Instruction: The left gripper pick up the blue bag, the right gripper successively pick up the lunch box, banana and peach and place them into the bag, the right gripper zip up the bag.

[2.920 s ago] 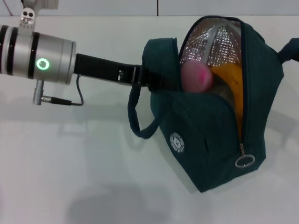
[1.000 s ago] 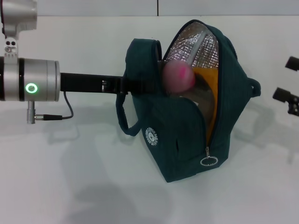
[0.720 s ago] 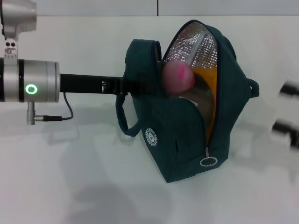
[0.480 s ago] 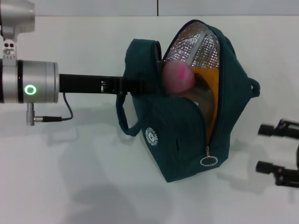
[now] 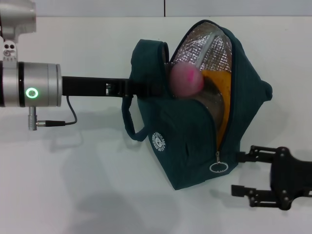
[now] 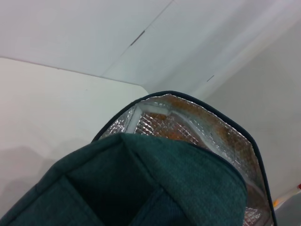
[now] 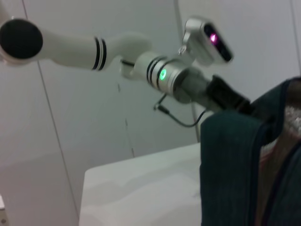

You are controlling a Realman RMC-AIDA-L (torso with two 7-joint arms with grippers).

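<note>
The right gripper [image 5: 240, 174] is low and close to the robot, just beside the bottom corner of the bag [image 5: 190, 146]. Its two black fingers [image 5: 248, 157] are spread wide apart and hold nothing. The upper finger reaches the side of the bag near the zip ring [image 5: 219, 167]. The lower finger is out over the white table [image 5: 73, 185]. The ring sits just past the tip of the upper finger, a little to the gripper's left.

Farther out from that gripper, the bag stands on the table with its zip open. The open side faces up and shows shiny silver lining. The peach [image 5: 185, 80] sits in the mouth of the bag, near the top. The banana [image 5: 220, 102] lies just beside it, deeper in, along the open zip edge. The lunch box may be the grey shape under the peach, but it is too hidden to tell. A round white logo [image 5: 159, 141] is on the bag's front, and a loop handle [image 5: 130, 124] hangs down beside it.

The left gripper [image 5: 148, 88] comes in from the left and goes into the top flap of the bag. Its fingers are nearly closed. The left wrist view shows the bag's dark cloth [image 6: 141, 188] close up, with silver lining behind it
</note>
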